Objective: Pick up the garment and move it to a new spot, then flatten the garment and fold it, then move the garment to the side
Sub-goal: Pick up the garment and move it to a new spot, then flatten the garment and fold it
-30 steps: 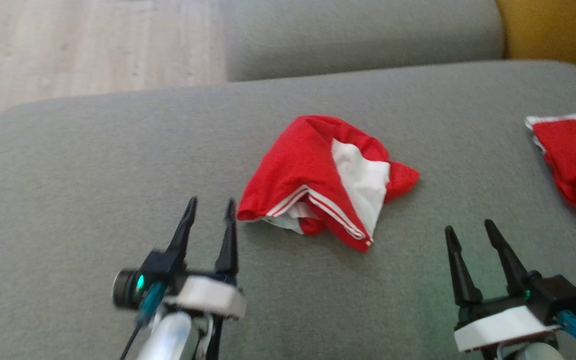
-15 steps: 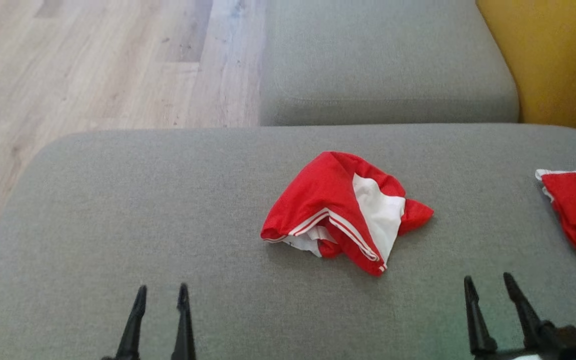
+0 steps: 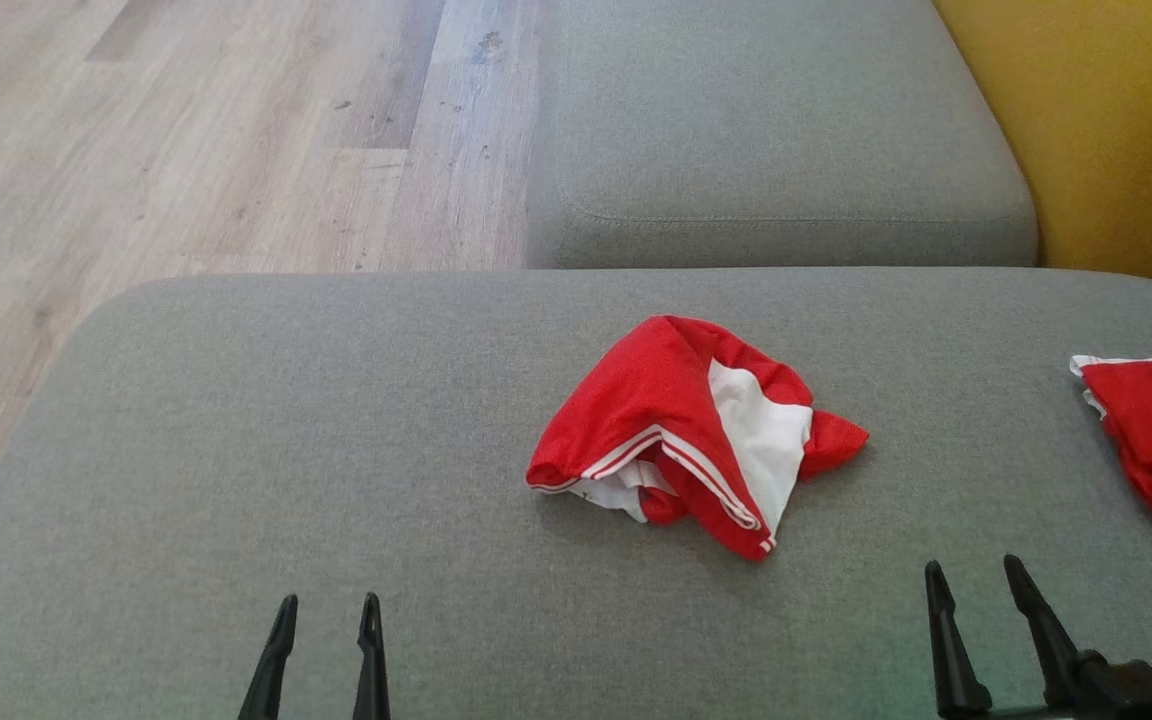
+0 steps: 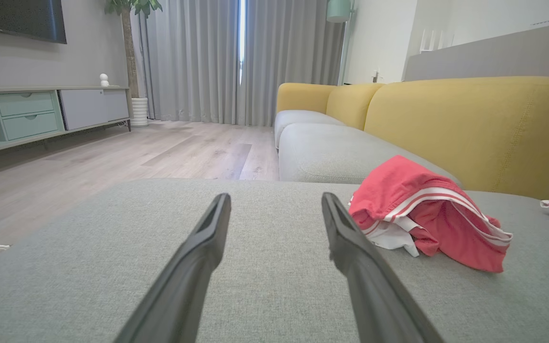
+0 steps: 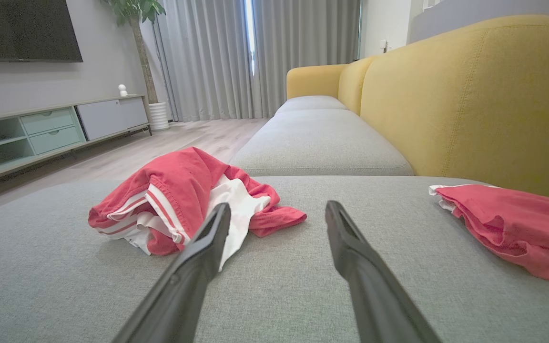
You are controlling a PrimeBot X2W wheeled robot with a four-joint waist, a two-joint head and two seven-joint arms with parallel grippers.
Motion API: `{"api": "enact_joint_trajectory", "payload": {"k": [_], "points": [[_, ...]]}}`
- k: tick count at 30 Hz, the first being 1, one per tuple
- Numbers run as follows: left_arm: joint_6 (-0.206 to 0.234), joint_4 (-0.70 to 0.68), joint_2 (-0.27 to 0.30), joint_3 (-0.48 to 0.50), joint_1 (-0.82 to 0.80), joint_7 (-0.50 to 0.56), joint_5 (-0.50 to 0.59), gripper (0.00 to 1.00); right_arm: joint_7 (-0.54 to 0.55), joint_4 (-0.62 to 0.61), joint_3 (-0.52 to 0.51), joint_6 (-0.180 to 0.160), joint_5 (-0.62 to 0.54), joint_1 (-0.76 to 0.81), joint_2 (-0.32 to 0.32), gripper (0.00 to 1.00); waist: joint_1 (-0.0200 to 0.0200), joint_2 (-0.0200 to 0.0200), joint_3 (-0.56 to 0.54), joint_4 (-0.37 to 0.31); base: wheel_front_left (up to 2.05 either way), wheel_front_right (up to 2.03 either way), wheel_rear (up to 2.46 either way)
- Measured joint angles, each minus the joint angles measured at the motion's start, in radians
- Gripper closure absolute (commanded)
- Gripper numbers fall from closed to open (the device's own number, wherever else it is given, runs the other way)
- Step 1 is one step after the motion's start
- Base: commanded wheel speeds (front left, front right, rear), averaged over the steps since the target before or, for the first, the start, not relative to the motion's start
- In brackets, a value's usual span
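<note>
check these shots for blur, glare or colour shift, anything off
Head view: sharp, even soft light, the garment saturated red with a faint shadow along its near edge. Left wrist view: wide-angle stretch, the curtain gap blown out, the garment washed toward pink. Right wrist view: same pinkish cast, the second red cloth stretched at the frame edge.

No legible txt anywhere.

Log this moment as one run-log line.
stage: before pickup | garment: crumpled at centre of cushion, untouched | left hand: open, empty | right hand: open, empty | second red garment: lying to the right
</note>
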Motion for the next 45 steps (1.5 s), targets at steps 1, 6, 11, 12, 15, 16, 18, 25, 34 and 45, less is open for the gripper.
{"api": "enact_joint_trajectory", "payload": {"k": [1, 6, 11, 12, 15, 16, 18, 25, 34, 45], "points": [[0.000, 0.000, 0.000, 0.000, 0.000, 0.000, 0.008, 0.00, 0.000, -0.001, 0.000, 0.000, 0.000, 0.000, 0.000, 0.00, 0.0000, 0.0000, 0.001, 0.000, 0.00, 0.00, 0.00], [0.000, 0.001, 0.000, -0.006, 0.000, 0.000, 0.025, 0.00, 0.000, -0.001, -0.001, 0.000, -0.002, 0.000, 0.000, 0.00, 0.0000, 0.0000, 0.003, 0.002, 0.00, 0.00, 0.00], [0.000, 0.007, 0.000, -0.006, 0.000, 0.000, 0.025, 0.00, 0.000, -0.001, -0.001, 0.000, -0.005, 0.000, 0.001, 0.00, 0.0000, 0.0000, 0.000, 0.006, 0.00, 0.00, 0.00], [-0.001, 0.009, 0.000, -0.006, 0.000, 0.000, 0.025, 0.00, 0.000, -0.001, -0.001, 0.000, -0.005, 0.000, 0.001, 0.00, 0.0000, 0.0000, -0.001, 0.006, 0.00, 0.00, 0.00], [-0.001, 0.014, 0.000, -0.006, 0.000, 0.000, 0.025, 0.00, 0.000, -0.001, 0.001, 0.000, -0.005, 0.000, 0.001, 0.00, 0.0000, 0.0000, -0.002, 0.005, 0.00, 0.00, 0.00], [-0.001, 0.015, 0.000, -0.006, 0.000, 0.000, 0.025, 0.00, 0.000, -0.001, 0.002, 0.000, -0.005, 0.000, 0.001, 0.00, 0.0000, 0.0000, -0.002, 0.004, 0.00, 0.00, 0.00], [-0.001, 0.015, 0.000, -0.006, 0.000, 0.000, 0.025, 0.00, 0.000, -0.001, 0.005, 0.000, -0.005, 0.000, 0.001, 0.00, 0.0000, 0.0000, -0.001, 0.001, 0.00, 0.00, 0.00], [-0.011, 0.056, 0.000, -0.020, -0.008, 0.000, 0.047, 0.00, 0.000, -0.007, 0.020, 0.000, -0.005, -0.002, 0.001, 0.00, 0.0000, 0.0000, 0.021, -0.025, 0.00, 0.00, 0.00], [-0.050, 0.218, 0.000, -0.102, -0.208, 0.000, 0.128, 0.00, 0.000, -0.017, 0.051, 0.000, -0.004, -0.032, -0.003, 0.00, 0.0001, 0.0000, 0.091, -0.071, 0.00, 0.00, 0.00], [-0.042, 0.648, 0.005, -0.132, -0.544, 0.000, 0.192, 0.00, 0.000, -0.018, 0.099, 0.000, 0.024, -0.113, -0.059, 0.00, 0.0003, 0.0000, 0.213, -0.162, 0.00, 0.00, 0.00]]}}
